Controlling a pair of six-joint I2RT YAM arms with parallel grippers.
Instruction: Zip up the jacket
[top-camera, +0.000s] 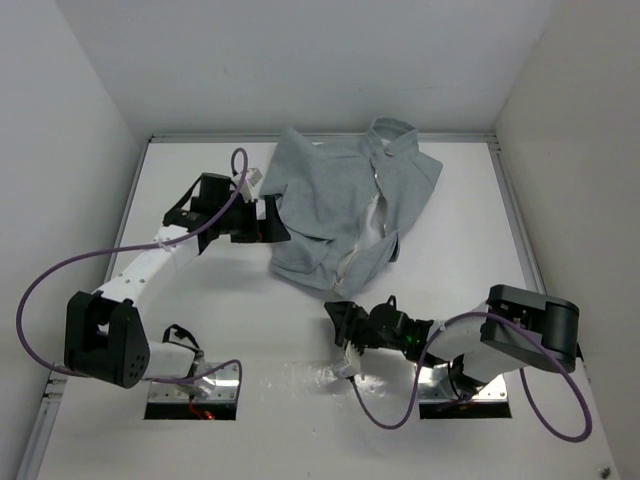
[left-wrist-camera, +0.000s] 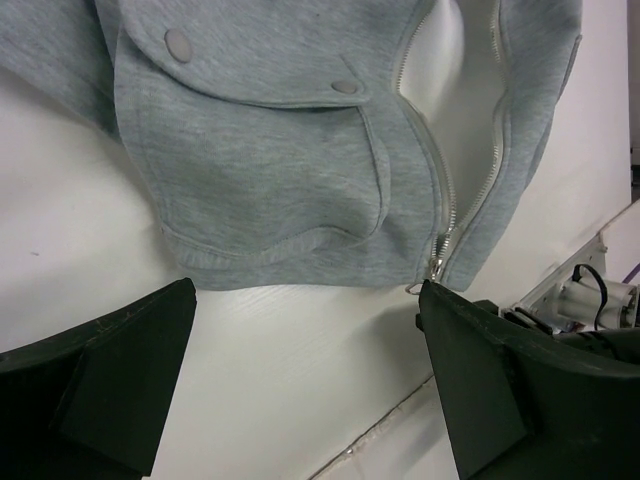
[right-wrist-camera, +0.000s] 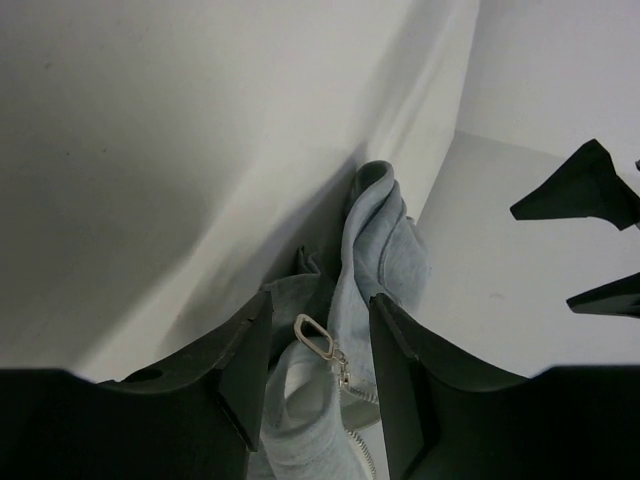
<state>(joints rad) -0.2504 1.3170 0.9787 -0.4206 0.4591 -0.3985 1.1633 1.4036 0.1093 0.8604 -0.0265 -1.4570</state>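
Note:
The light grey jacket (top-camera: 335, 195) lies crumpled at the table's back middle, its front open and showing white lining. Its zipper slider (left-wrist-camera: 437, 265) sits at the bottom hem. My left gripper (top-camera: 275, 220) is open and empty at the jacket's left edge. In the left wrist view (left-wrist-camera: 308, 290) its fingers stand wide apart just short of the hem. My right gripper (top-camera: 338, 312) is at the hem's near end. In the right wrist view (right-wrist-camera: 320, 300) its jaws stand apart on either side of the metal zipper pull (right-wrist-camera: 313, 335) and the jacket's fabric (right-wrist-camera: 375, 240).
White walls close in the table on the left (top-camera: 70, 150), back and right. Purple cables (top-camera: 60, 270) loop beside both arms. The arms' mounting plates (top-camera: 195, 385) sit at the near edge. The left gripper's black fingers (right-wrist-camera: 585, 190) show at the right of the right wrist view.

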